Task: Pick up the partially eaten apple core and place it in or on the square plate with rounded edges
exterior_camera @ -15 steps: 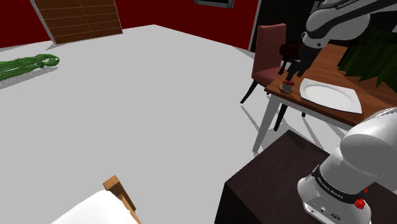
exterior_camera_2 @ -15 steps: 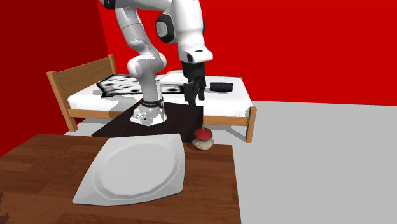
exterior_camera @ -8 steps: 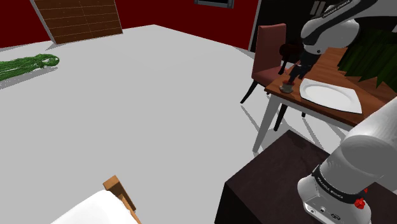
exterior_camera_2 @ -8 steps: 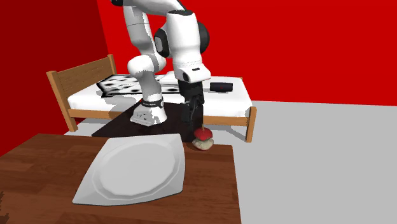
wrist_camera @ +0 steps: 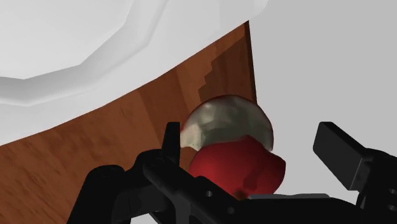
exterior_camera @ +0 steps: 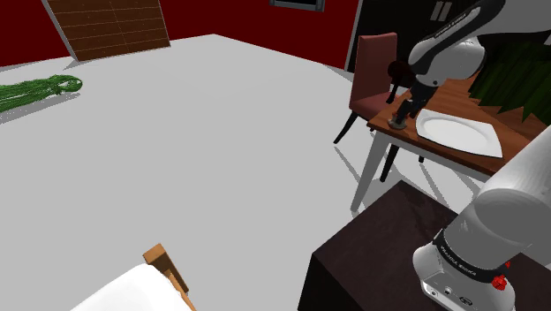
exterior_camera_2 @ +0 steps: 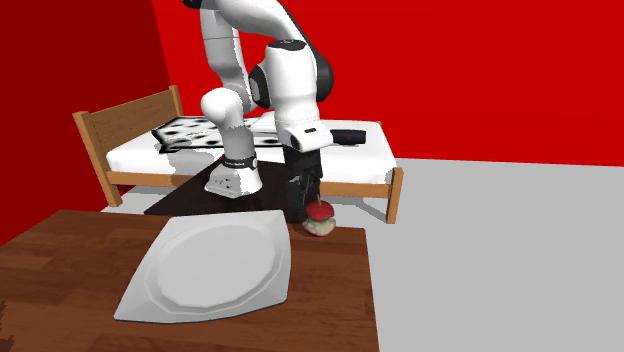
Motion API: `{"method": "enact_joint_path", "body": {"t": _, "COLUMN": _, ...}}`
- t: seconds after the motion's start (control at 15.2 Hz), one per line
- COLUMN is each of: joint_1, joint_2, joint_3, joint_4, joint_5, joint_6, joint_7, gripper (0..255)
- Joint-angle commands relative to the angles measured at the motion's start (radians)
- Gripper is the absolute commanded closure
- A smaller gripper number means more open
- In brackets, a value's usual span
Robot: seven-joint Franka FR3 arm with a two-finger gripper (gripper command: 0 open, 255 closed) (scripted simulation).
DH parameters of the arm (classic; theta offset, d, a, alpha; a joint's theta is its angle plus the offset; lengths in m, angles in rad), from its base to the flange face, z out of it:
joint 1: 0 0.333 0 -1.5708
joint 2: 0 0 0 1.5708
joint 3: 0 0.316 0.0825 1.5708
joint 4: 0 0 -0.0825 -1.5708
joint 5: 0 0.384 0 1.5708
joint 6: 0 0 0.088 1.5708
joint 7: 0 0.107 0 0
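Two black fingers of the gripper point(wrist_camera: 250, 135) stand apart with the apple core point(wrist_camera: 232, 149) between them — pincer released, nothing clasped. One finger point(wrist_camera: 340, 156) is clearly off the core, with grey floor point(wrist_camera: 318, 63) showing in the gap. The other point(wrist_camera: 170, 141) sits just beside the core's edge; whether it touches is hard to tell. The core has a red end and a pale bitten part. It rests on the wooden table point(wrist_camera: 143, 124) right at a corner, just beside a corner of the white square plate point(wrist_camera: 89, 38), not on it.

Second exterior view: the gripper point(exterior_camera_2: 307, 205) hangs at table height over the far edge, pointing down. The apple core point(exterior_camera_2: 319, 220) stands upright there, red on top and pale below, just past the far corner of the plate point(exterior_camera_2: 180, 290). The plate lies flat on the table point(exterior_camera_2: 330, 300). Behind are the dark stand point(exterior_camera_2: 265, 200), a wooden-framed bed point(exterior_camera_2: 100, 140) and a red wall point(exterior_camera_2: 450, 70).

Shoulder view: the arm reaches over the table point(exterior_camera: 459, 93) — gripper point(exterior_camera: 403, 113) directly above the apple core point(exterior_camera: 398, 125), at the corner nearest a dark red chair point(exterior_camera: 375, 71). The plate point(exterior_camera: 459, 132) is near it on that view's right, and a green plant point(exterior_camera: 517, 79) stands beyond.
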Motion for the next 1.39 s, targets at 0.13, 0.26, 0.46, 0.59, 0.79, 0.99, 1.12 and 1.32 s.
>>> {"method": "enact_joint_path", "body": {"t": 0.13, "joint_1": 0.001, "joint_2": 0.004, "joint_3": 0.000, "joint_4": -0.001, "joint_5": 0.004, "joint_6": 0.004, "joint_7": -0.003, "gripper": 0}}
{"method": "enact_joint_path", "body": {"t": 0.26, "joint_1": 0.001, "joint_2": 0.004, "joint_3": 0.000, "joint_4": -0.001, "joint_5": 0.004, "joint_6": 0.004, "joint_7": -0.003, "gripper": 0}}
{"method": "enact_joint_path", "body": {"t": 0.46, "joint_1": 0.001, "joint_2": 0.004, "joint_3": 0.000, "joint_4": -0.001, "joint_5": 0.004, "joint_6": 0.004, "joint_7": -0.003, "gripper": 255}}
{"method": "enact_joint_path", "body": {"t": 0.59, "joint_1": 0.001, "joint_2": 0.003, "joint_3": 0.001, "joint_4": -0.001, "joint_5": 0.003, "joint_6": 0.003, "joint_7": 0.000, "gripper": 255}}
{"method": "enact_joint_path", "body": {"t": 0.79, "joint_1": 0.000, "joint_2": -0.006, "joint_3": 0.002, "joint_4": -0.007, "joint_5": -0.006, "joint_6": 0.003, "joint_7": 0.006, "gripper": 255}}
{"method": "enact_joint_path", "body": {"t": 0.99, "joint_1": 0.001, "joint_2": 0.004, "joint_3": -0.001, "joint_4": -0.001, "joint_5": 0.004, "joint_6": 0.004, "joint_7": -0.003, "gripper": 255}}
{"method": "enact_joint_path", "body": {"t": 1.12, "joint_1": -0.002, "joint_2": -0.020, "joint_3": 0.002, "joint_4": 0.009, "joint_5": -0.020, "joint_6": -0.023, "joint_7": 0.016, "gripper": 255}}
{"method": "enact_joint_path", "body": {"t": 1.32, "joint_1": -0.006, "joint_2": -0.053, "joint_3": 0.009, "joint_4": 0.025, "joint_5": -0.051, "joint_6": -0.065, "joint_7": 0.041, "gripper": 255}}
